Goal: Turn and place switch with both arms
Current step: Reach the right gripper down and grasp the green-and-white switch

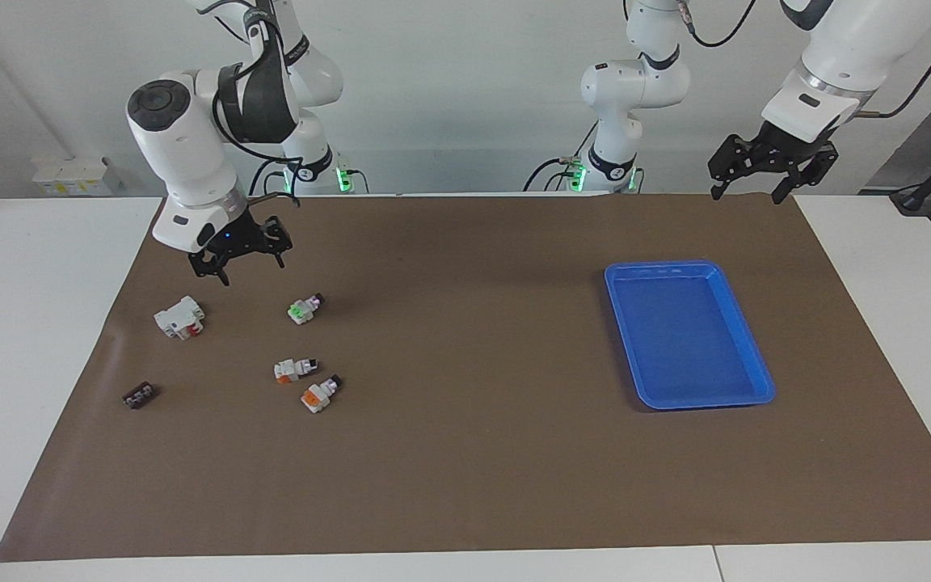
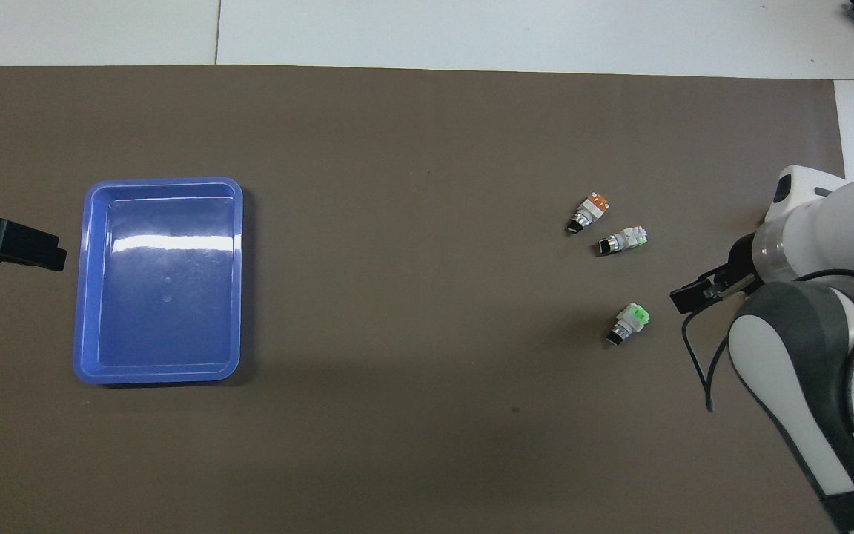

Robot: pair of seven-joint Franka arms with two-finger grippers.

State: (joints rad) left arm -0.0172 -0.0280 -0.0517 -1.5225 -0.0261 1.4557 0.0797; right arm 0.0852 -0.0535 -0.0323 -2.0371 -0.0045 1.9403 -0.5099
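The switch [image 1: 304, 308] is a tiny white piece with a green block and a black knob. It lies on its side on the brown mat, also in the overhead view [image 2: 629, 323]. My right gripper [image 1: 252, 272] hangs open and empty above bare mat, between the switch and a larger white block, touching neither. It also shows in the overhead view [image 2: 701, 293]. My left gripper [image 1: 747, 196] is open and empty, raised over the mat's edge beside the blue tray [image 1: 659, 266]; it also shows in the overhead view [image 2: 41, 252].
Two similar white switches with orange blocks [image 1: 296, 369] [image 1: 320, 394] lie farther from the robots than the switch. A larger white block with a red part [image 1: 180, 317] and a small dark piece [image 1: 140, 395] lie toward the right arm's end. The tray [image 2: 162, 180] holds nothing.
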